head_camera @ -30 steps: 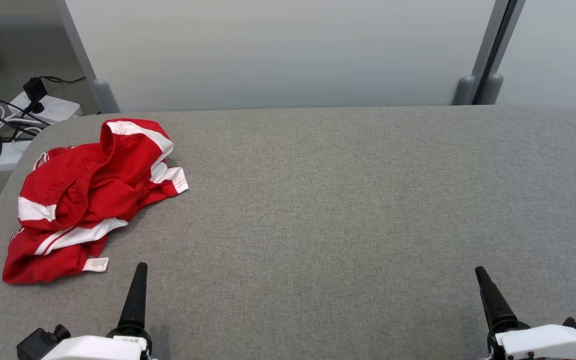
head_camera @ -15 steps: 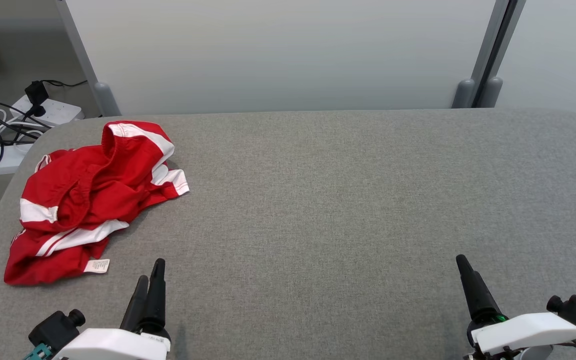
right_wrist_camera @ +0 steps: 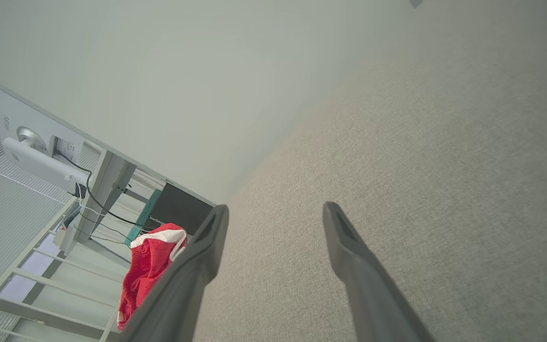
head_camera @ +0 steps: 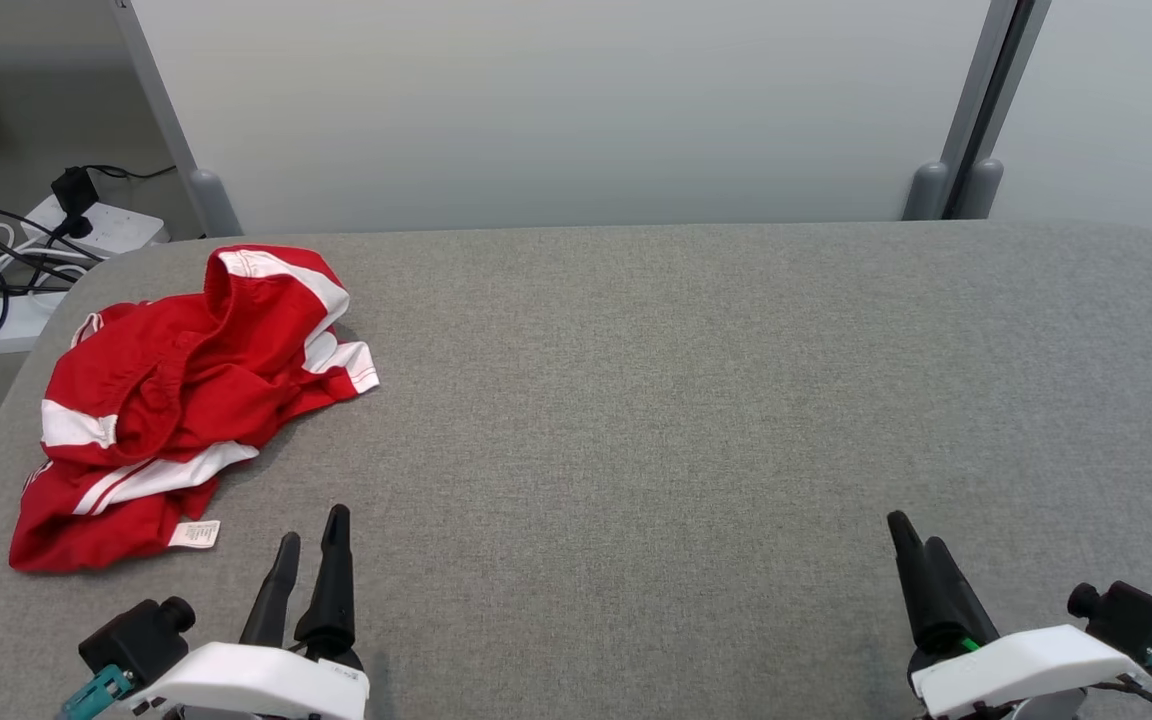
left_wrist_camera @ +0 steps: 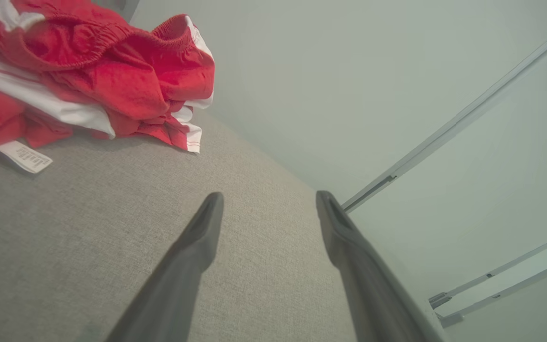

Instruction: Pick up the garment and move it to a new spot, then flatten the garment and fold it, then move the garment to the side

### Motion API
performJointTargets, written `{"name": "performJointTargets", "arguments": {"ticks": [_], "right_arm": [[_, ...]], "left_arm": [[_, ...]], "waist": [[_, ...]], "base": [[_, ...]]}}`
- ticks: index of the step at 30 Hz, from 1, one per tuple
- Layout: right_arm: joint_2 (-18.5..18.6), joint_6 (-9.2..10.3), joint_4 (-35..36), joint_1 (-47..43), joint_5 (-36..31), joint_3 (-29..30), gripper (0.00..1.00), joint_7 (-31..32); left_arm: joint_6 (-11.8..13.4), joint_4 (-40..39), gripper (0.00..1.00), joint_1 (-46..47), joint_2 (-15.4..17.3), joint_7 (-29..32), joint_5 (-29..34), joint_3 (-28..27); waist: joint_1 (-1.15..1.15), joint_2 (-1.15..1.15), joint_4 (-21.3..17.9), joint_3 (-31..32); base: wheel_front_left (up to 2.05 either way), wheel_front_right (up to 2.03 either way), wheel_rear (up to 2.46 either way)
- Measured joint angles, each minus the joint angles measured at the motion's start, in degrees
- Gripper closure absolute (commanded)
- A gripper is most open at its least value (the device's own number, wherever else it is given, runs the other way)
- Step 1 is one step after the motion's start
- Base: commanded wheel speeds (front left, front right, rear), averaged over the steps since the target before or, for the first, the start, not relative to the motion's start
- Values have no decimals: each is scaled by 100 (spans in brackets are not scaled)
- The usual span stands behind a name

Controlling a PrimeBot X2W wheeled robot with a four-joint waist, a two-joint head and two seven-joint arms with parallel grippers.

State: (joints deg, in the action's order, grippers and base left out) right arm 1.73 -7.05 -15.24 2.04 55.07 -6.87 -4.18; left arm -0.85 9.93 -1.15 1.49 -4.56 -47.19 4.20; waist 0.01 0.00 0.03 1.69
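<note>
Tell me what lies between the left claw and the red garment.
Bare table top separates the left claw from the garment, whose white care label lies at its near edge. Head and left wrist views show it.

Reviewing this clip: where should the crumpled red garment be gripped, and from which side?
Probably the raised waistband fold at the far end of the red garment, pinched from above by the nearer, open left tool. That ridge stands up off the grey table, so the tool can straddle it; the flat near edge offers less bite.

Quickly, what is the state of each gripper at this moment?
Left gripper: open, holding nothing.
Right gripper: open, holding nothing.
</note>
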Motion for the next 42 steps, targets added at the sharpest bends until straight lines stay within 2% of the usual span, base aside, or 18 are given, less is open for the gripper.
{"name": "performJointTargets", "arguments": {"ticks": [16,32,42], "right_arm": [[24,-1,114,120,-1088,-307,0,-249],[31,-1,174,123,-2343,-140,0,-530],[51,-2,314,168,-3022,-159,0,-703]], "left_arm": [[143,-68,0,38,11,-259,1099,207],[327,-218,0,44,83,-525,2117,345],[350,-265,0,46,99,-669,2725,401]], "waist": [[0,0,22,19],[0,0,26,63],[0,0,0,85]], "base": [[0,0,0],[0,0,0],[0,0,0]]}}
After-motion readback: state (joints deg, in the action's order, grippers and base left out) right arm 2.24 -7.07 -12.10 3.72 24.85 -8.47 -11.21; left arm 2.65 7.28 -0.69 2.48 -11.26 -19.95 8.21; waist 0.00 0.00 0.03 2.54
